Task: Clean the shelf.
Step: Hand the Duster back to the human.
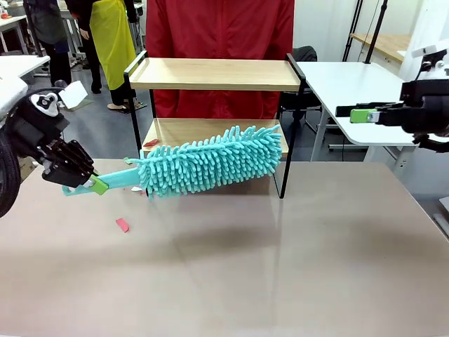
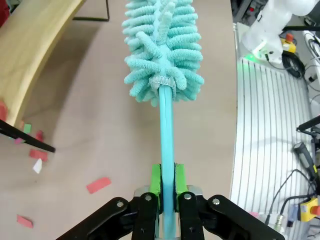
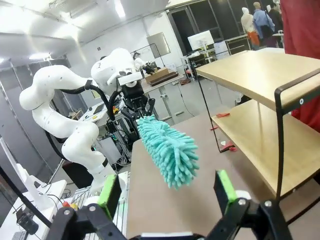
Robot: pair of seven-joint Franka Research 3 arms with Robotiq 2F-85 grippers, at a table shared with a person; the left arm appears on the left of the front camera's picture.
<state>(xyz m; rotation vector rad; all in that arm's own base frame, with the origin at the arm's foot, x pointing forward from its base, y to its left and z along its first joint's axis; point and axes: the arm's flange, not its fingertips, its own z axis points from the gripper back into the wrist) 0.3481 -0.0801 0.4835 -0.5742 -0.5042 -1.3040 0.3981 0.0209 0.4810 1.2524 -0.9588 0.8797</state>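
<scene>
Duster held at the shelf's lower board.
Front: my left gripper clamps the duster handle; the shelf sits at the tabletop's far edge. Left wrist: red scraps litter the tabletop; sweeping could scatter more. Right wrist: my right gripper gapes empty.

The shelf, two wooden boards in black frame, stands upright at the table's far edge.

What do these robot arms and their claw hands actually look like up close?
The arms are glossy white, built of rounded, bulging segments, as on the left arm. Each ends in a black two-finger claw of jointed metal links with bright green rectangular pads at the fingertips: the left gripper and the right gripper.
</scene>
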